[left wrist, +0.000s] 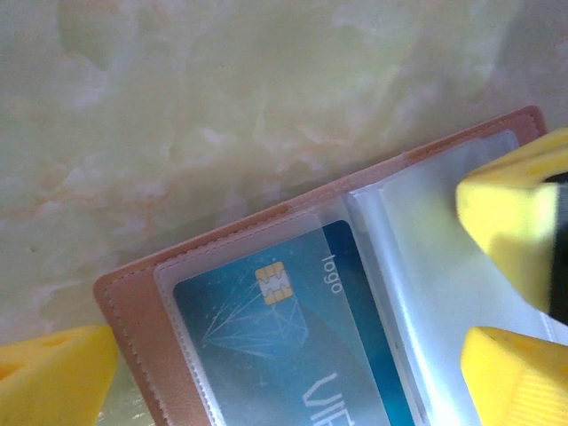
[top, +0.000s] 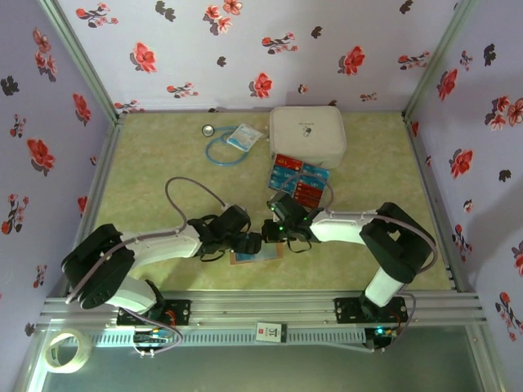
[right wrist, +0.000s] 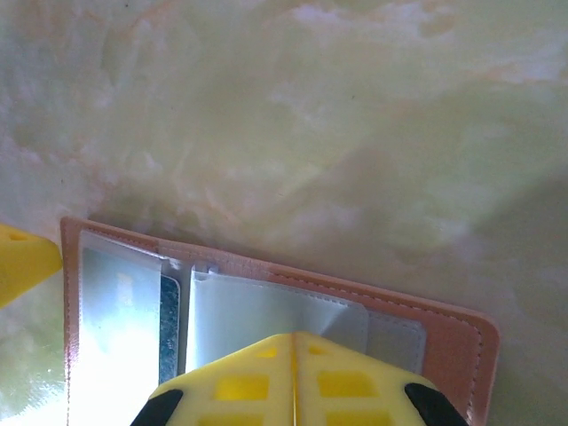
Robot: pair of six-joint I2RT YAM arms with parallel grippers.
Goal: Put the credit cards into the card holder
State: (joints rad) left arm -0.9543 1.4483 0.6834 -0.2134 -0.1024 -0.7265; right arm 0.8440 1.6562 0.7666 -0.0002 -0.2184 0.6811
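The right gripper [right wrist: 293,344] is clenched, its yellow fingers pressed together on a clear plastic sleeve [right wrist: 266,311] of the card holder [right wrist: 448,333]. The left gripper [top: 250,242] is released, with one finger near the holder's outer edge and the other over its clear sleeves. This flat pinkish leather wallet lies open on the marbled green table [top: 147,180]. One glossy blue card [left wrist: 293,355] sits in a sleeve. The other credit cards [top: 298,180] lie piled beside the white case [top: 306,135], so I judge most work remains.

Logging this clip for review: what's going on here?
Both arms are at the open card holder near the table's front edge. The right gripper, fingers together, rests on its clear sleeves; the left gripper is open over the other half. One blue card sits in a sleeve; the other credit cards lie beside the white case.
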